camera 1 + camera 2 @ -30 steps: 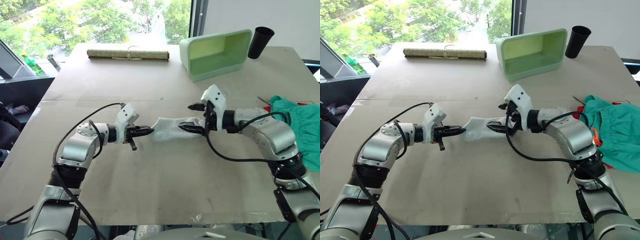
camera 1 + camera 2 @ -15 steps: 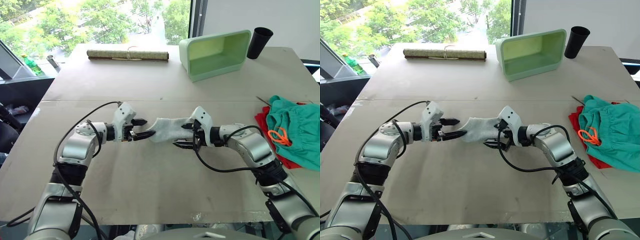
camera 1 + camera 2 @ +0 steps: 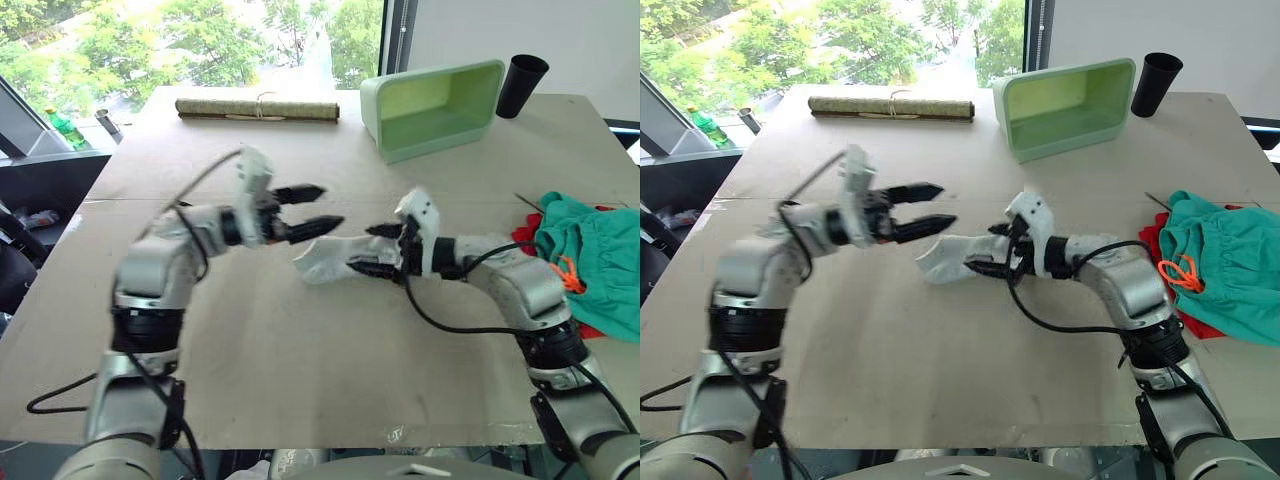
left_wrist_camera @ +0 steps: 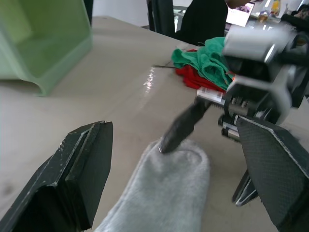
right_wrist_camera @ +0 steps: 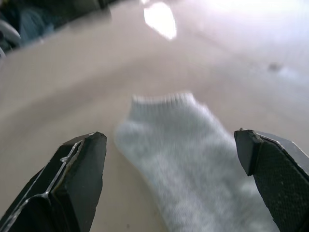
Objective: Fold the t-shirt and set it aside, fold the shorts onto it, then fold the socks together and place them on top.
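The light grey socks [image 3: 322,258] lie as one flat patch in the middle of the table; I cannot tell whether one lies on the other. My left gripper [image 3: 328,206] hangs open above their left end, clear of the fabric. My right gripper [image 3: 362,250] is open at their right end, low over the table, with the sock [image 5: 193,159] lying ahead between its fingers. The teal shorts [image 3: 597,250] with an orange drawstring are heaped at the right edge on the red t-shirt [image 3: 524,236], of which a strip shows.
A light green bin [image 3: 435,105] lies on its side at the back, with a black cup [image 3: 521,85] to its right. A rolled mat [image 3: 257,108] lies at the back left. A person [image 4: 207,19] sits beyond the table.
My left gripper has opened, let go of the socks' left end and risen up and to the right. The right gripper has shifted a little at the socks' right end.
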Action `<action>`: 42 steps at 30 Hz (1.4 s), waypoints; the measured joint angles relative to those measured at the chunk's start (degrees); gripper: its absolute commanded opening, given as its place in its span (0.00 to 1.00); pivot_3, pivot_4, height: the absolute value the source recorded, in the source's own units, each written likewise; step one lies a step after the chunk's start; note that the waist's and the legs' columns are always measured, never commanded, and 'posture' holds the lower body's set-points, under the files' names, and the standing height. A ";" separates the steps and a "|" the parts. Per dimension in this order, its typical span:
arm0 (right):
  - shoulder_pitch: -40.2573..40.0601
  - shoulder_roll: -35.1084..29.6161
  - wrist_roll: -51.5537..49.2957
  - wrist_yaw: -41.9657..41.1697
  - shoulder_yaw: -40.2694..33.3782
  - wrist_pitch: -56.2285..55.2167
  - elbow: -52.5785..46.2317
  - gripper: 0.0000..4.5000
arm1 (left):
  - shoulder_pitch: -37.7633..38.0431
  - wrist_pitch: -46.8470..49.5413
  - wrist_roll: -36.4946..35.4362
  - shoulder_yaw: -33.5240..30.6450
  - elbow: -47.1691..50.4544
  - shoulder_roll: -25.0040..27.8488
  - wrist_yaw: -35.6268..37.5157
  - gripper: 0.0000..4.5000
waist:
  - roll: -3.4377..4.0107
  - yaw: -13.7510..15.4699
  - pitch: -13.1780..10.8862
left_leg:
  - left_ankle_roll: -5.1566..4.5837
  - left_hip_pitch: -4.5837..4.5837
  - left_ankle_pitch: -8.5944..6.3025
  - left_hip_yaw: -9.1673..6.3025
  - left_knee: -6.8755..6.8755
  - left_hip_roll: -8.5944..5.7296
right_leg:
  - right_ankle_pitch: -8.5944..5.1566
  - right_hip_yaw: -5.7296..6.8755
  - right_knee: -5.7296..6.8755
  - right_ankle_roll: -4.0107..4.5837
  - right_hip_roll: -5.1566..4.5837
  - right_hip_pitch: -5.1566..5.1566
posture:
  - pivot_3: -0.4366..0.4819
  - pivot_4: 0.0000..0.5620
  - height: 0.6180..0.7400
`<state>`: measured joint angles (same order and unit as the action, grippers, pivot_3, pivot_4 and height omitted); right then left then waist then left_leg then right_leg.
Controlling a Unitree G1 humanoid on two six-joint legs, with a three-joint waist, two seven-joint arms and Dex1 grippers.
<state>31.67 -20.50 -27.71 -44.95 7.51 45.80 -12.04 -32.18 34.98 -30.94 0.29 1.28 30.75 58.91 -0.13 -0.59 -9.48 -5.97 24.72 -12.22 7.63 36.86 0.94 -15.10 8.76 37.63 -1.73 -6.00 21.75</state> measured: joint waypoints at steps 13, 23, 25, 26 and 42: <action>-9.19 -4.29 -1.35 11.11 -7.06 8.20 -1.58 1.00 | -0.60 -19.44 18.31 10.85 -12.75 -0.95 -1.79 0.97 | 0.01 -0.06 0.00 | 0.24 0.01 -0.14 0.03 -0.07 0.02 | -0.01 -0.02 -0.01 0.02 -0.05 0.10 | 0.48 0.27 1.00; -8.82 2.40 -2.91 20.06 -10.31 16.38 -0.70 1.00 | -3.39 -33.29 26.08 13.71 -23.15 -0.49 1.80 0.97 | 0.01 -0.02 0.01 | 0.24 0.01 -0.14 0.03 -0.08 0.02 | 0.00 -0.01 -0.02 0.02 -0.07 0.09 | 0.48 0.27 1.00; -8.80 2.86 -3.18 20.61 -10.68 16.62 -0.70 1.00 | -4.43 -34.36 26.45 13.54 -25.19 -1.21 1.15 0.97 | 0.01 -0.02 0.01 | 0.24 0.01 -0.15 0.03 -0.07 0.02 | 0.00 -0.01 -0.03 0.01 -0.08 0.09 | 0.48 0.27 1.00; -8.80 2.87 -3.27 20.70 -10.70 16.67 -0.70 1.00 | -4.77 -34.42 26.45 13.47 -25.52 -1.29 1.08 0.97 | 0.01 -0.04 0.01 | 0.24 0.01 -0.14 0.03 -0.07 0.02 | 0.00 -0.01 -0.03 0.01 -0.08 0.09 | 0.48 0.27 1.00; -7.28 6.27 -1.79 20.77 -7.07 15.66 1.22 1.00 | -5.25 -37.07 28.66 13.21 -28.52 -2.94 0.03 0.97 | -0.08 -0.21 0.16 | 0.22 -0.07 -0.13 0.03 -0.07 0.03 | -0.01 -0.01 0.01 0.01 -0.06 0.07 | 0.48 0.27 1.00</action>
<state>24.39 -14.23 -29.50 -24.18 0.43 61.46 -10.83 -37.43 -2.09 -2.28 13.50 -27.25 27.80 58.94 -0.22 -0.80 -9.32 -5.74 24.65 -12.36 7.66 36.78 0.97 -15.11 8.75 37.64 -1.72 -6.06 21.82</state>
